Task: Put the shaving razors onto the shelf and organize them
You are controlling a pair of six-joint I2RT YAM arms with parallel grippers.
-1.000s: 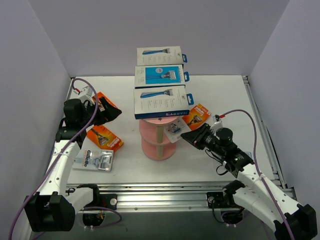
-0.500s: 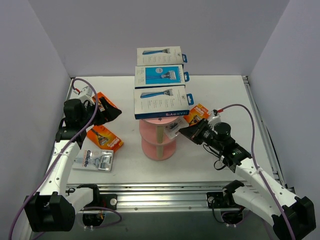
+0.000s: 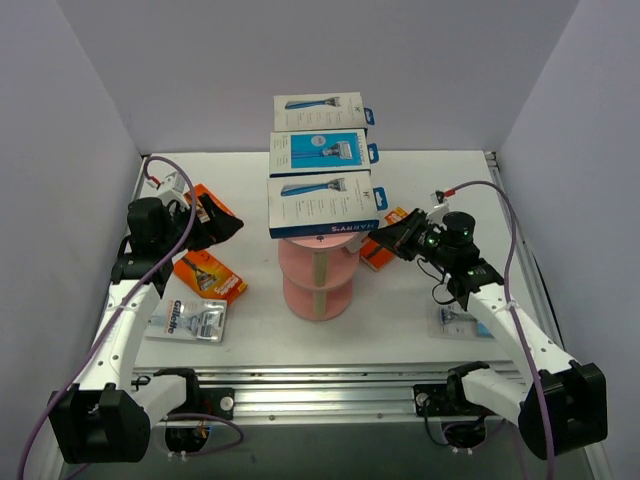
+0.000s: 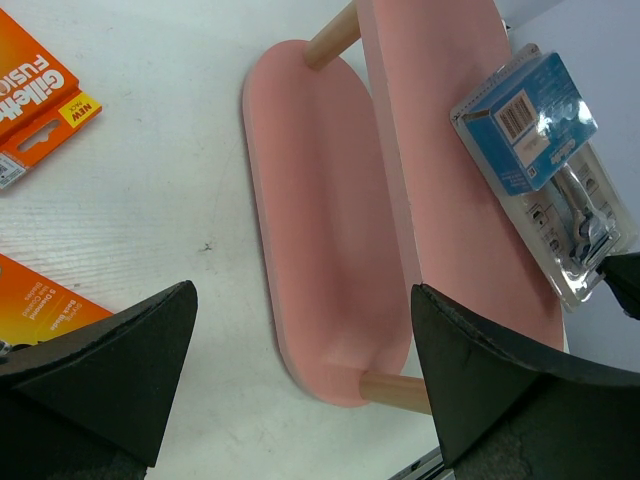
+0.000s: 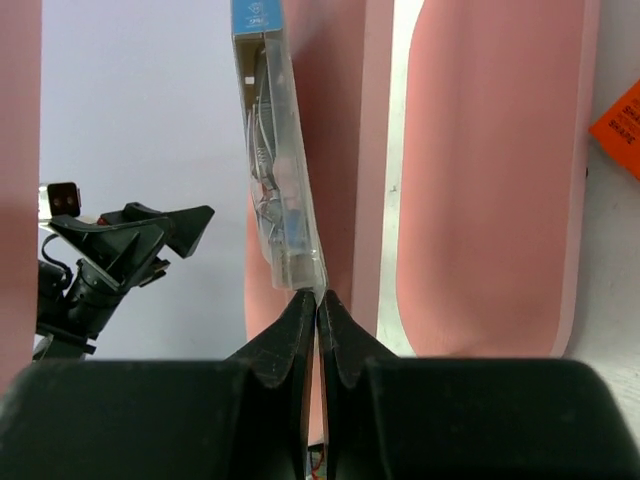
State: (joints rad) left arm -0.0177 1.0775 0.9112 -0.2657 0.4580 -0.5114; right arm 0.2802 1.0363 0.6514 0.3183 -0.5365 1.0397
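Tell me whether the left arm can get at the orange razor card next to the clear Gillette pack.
Likely yes: the left end effector is open and empty close by, and the orange razor card lies flat with nothing on top.

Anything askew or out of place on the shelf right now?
The clear blister pack lies diagonally across a pink shelf tier, its corners overhanging the rim. The right fingers pinch it only at one end.
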